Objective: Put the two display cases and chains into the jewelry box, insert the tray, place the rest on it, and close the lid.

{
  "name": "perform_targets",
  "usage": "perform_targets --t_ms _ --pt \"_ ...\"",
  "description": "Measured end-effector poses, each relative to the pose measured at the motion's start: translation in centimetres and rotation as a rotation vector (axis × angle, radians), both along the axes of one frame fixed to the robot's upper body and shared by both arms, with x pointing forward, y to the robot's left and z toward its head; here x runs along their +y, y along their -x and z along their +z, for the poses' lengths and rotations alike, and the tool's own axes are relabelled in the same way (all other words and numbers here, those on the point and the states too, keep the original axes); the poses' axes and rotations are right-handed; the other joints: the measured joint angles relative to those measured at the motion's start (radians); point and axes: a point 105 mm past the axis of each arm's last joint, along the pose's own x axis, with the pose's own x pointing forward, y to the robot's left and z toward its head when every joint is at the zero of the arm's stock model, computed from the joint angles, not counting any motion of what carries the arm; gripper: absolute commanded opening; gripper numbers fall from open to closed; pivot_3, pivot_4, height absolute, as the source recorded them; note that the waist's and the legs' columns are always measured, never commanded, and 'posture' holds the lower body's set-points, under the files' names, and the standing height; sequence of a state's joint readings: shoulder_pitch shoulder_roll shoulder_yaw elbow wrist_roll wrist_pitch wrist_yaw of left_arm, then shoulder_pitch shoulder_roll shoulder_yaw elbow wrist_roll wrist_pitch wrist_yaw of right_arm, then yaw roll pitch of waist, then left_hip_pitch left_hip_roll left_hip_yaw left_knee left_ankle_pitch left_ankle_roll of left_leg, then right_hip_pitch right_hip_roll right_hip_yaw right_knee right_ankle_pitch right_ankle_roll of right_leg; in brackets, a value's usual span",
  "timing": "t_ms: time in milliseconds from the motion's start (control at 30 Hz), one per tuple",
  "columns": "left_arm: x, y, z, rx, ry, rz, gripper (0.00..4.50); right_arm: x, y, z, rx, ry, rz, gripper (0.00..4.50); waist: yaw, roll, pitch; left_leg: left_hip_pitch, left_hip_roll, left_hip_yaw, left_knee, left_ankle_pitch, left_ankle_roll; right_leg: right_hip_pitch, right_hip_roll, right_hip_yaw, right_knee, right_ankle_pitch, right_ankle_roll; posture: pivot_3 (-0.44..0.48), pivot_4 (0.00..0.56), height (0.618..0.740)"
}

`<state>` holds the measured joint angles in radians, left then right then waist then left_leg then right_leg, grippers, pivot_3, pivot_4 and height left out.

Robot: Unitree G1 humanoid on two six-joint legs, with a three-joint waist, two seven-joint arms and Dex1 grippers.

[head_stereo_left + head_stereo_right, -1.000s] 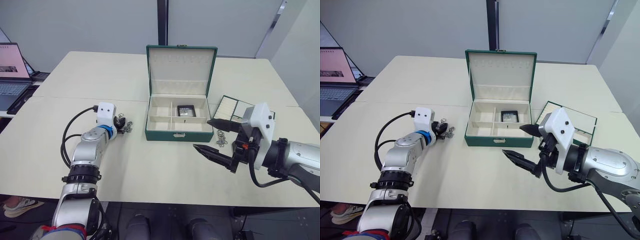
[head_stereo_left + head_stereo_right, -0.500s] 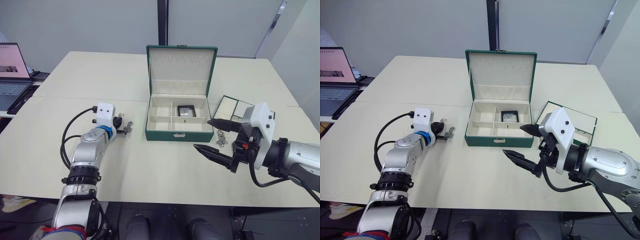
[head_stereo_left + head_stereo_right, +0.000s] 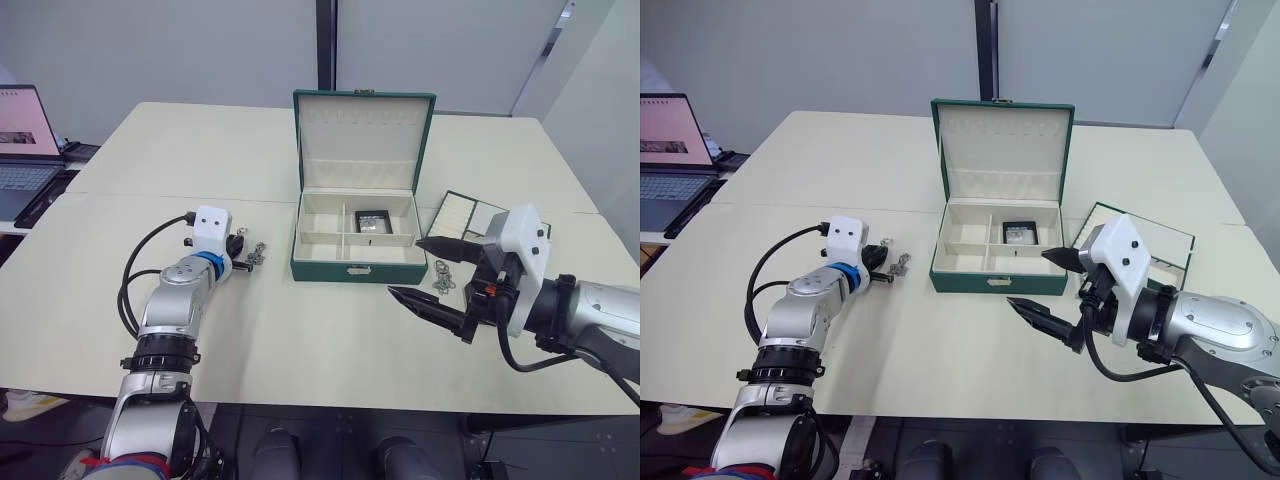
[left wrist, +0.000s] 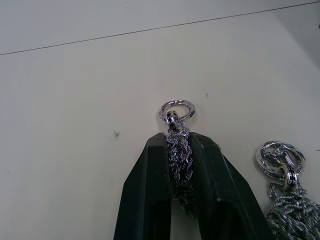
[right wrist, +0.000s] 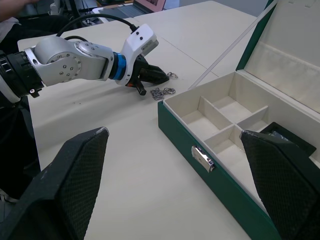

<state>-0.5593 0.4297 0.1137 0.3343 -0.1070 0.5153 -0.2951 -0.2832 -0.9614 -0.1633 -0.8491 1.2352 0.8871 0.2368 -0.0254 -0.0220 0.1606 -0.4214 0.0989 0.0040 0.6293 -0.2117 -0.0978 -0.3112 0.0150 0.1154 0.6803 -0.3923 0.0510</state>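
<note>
Between the left fingers: one chain (image 4: 178, 150) is pinched, its ring end poking out just past the fingertips, low over the table (image 3: 300, 340).
Left gripper (image 3: 243, 257): pressed together on that chain, left of the box (image 3: 356, 243) and a little apart from its front left corner.
Second chain (image 4: 282, 165): a loose bunch with its own ring lies on the table just beside the pinched one, not held.
Step in hand: the chains are being gathered for the box; judged from the grip, the pick is made and the carry is not yet done.
Next move: the left fingers open again near the same spot, leaving the chain on the table; the links could catch on the second chain.
Box: it stands open at mid-table, with the lid (image 3: 364, 128) upright behind it.
Case (image 3: 371, 221): one lies in the rear right compartment; the other compartments look empty.
Third chain (image 3: 442, 279): a small bunch lies right of the box, by its front right corner.
Tray (image 3: 470, 214): it rests on the table right of the box, not yet inserted.
Right gripper (image 3: 420, 271): spread wide, hovering near the third chain and grasping nothing.
</note>
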Motion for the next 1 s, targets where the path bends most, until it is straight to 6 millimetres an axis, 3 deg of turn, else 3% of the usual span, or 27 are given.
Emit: perform_targets --t_ms 567,1000 --pt "0.0 2.1 6.6 -0.083 -0.115 -0.051 0.26 -0.4 0.1 -0.3 0.017 0.006 -0.005 4.5 0.001 -0.001 0.0 -0.001 0.0 0.0 0.0 0.0 0.0 -0.001 0.0 0.0 0.0 0.0 0.0 0.0 0.15 0.74" --pt "-3.9 6.2 10.5 0.013 -0.133 -0.299 0.26 -3.4 0.2 1.4 -0.017 0.01 -0.074 4.5 0.0 -0.003 0.002 -0.001 0.0 -0.001 0.0 -0.001 0.001 -0.001 0.0 0.0 -0.001 0.0 0.0 0.0 0.15 0.74"
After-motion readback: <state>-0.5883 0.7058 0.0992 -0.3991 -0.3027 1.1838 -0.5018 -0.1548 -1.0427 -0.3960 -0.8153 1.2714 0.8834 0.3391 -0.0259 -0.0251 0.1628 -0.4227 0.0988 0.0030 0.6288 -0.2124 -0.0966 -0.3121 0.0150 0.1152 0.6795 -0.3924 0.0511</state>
